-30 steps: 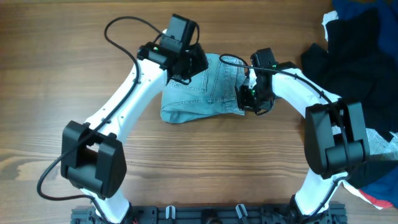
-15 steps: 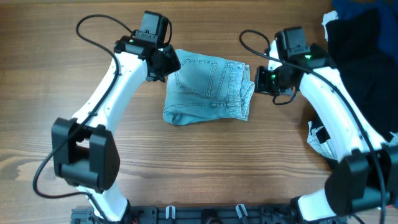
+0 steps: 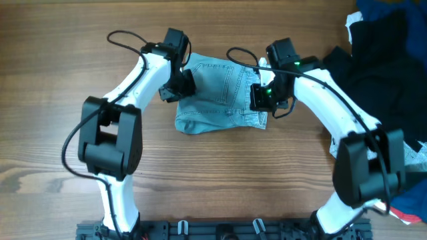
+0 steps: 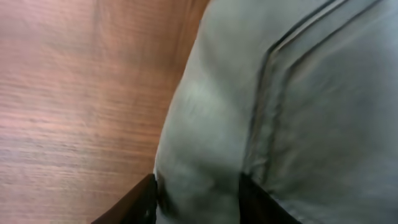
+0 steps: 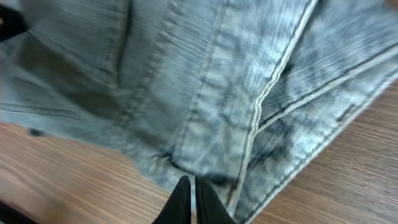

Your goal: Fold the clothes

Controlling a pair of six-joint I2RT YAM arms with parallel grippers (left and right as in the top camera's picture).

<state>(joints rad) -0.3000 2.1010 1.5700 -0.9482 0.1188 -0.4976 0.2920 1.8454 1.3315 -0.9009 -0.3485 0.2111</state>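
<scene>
Item under inspection: one pair of pale blue jeans [image 3: 220, 97], found lying folded into a compact, roughly square bundle on the wooden table [image 3: 67, 53], near the middle of the worktop and between the two arms. A stitched back pocket faced upward. The right side of the bundle showed stacked folded edges and a hem.

Left gripper [image 3: 187, 85]: positioned at the left edge of the jeans, about midway along that edge. In the left wrist view its fingers [image 4: 140, 202] stood well apart, with a rounded ridge of denim lying in the gap between them. The jaws were open, not clamped.

Right gripper [image 3: 257, 100]: positioned at the right edge of the jeans, toward the lower corner. In the right wrist view its fingers [image 5: 181, 199] were drawn together with only a thin slit between them, the tips hovering above the seamed hem. Whether any cloth was pinched between the tips could not be determined.

Other goods: a black garment [image 3: 380, 60] and a dark blue cloth [image 3: 390, 10] were heaped at the table's far right, well apart from the jeans.
</scene>
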